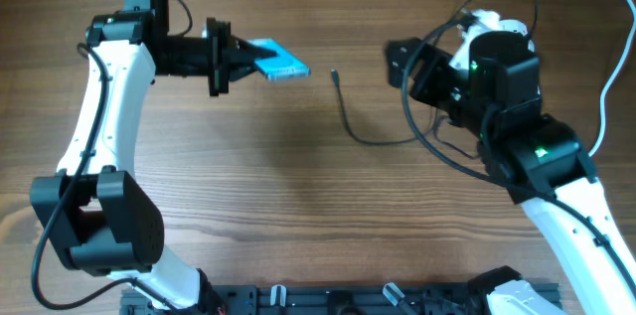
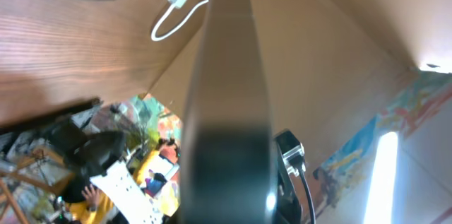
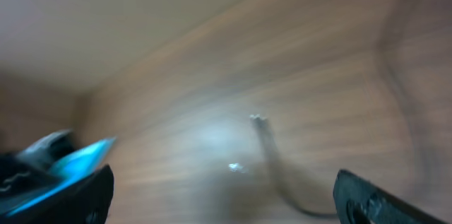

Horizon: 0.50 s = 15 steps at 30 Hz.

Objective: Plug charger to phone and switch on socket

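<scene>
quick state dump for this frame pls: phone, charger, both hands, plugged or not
phone: gripped at one end by the left hand, free end toward the charger
left hand: shut on phone
charger: loose on the table, plug tip nearest the phone
right hand: open, empty, to the right of the plug tip
plugged in: no, a gap shows between plug tip and phone

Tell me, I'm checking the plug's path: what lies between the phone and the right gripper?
Overhead view: only the charger's plug tip and its cable, on bare table, lie between phone and right gripper.
</scene>
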Motion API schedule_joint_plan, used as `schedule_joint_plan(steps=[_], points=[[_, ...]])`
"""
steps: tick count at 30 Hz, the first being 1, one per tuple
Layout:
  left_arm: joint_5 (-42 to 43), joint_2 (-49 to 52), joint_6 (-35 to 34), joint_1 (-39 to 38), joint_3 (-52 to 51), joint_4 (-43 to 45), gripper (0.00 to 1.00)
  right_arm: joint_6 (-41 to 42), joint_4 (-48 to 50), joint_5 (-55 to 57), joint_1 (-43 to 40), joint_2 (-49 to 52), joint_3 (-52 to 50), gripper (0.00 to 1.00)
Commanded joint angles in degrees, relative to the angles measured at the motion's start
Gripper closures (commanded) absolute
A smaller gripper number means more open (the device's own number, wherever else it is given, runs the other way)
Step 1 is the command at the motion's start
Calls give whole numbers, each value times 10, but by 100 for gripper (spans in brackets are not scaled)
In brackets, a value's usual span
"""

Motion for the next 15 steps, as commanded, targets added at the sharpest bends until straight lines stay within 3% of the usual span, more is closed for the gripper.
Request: schedule_joint_plan(steps=[1,6,15], points=[[9,-18,144,-1,6,-83,96,-34,-67,106,-43,-3,1,0],[-30,-18,242,-3,6,-185,96,-64,-108,118,-125,6,1,0],[-24,-19,241,-52,6,-283,91,-108,-133,119,-272,7,1,0]])
